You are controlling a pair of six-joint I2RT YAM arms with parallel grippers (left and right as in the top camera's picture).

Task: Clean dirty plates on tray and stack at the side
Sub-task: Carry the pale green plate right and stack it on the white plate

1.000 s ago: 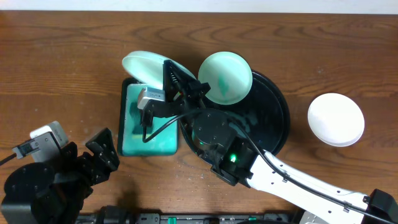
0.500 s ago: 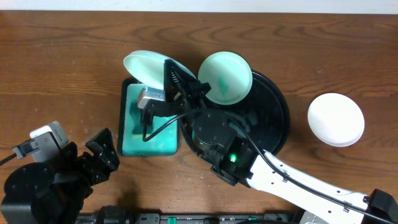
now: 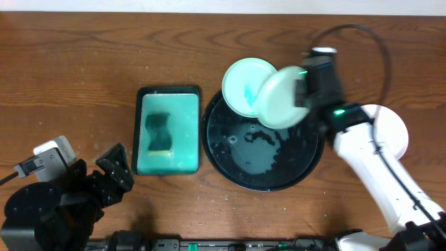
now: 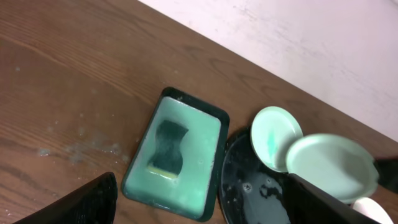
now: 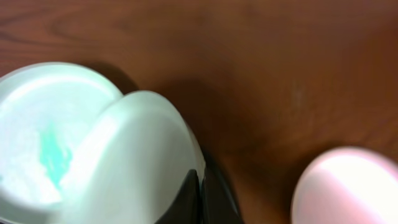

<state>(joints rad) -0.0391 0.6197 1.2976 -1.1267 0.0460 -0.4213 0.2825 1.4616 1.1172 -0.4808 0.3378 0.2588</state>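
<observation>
Right gripper point(image 3: 298, 90) holds a pale plate point(image 3: 277, 99) over the black tray point(image 3: 265, 174).
Its fingers point(image 5: 200, 190) are clamped on the plate's rim. The plate is held tilted above the tray's far-right part and overlaps a teal-smeared plate point(image 3: 242, 84) on the tray's far rim. A white plate point(image 3: 394, 129) lies toward the counter's right edge, partly under the arm. The left gripper point(image 3: 117, 173) sits near the front-left corner, spread wide and empty. A teal tray point(image 3: 167, 97) with a sponge point(image 3: 159, 132) lies just left of the black tray.

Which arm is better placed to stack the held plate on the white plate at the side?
The right. Its fingers grip the plate above the tray, close to the white plate. The left arm sits far away on the opposite side.
</observation>
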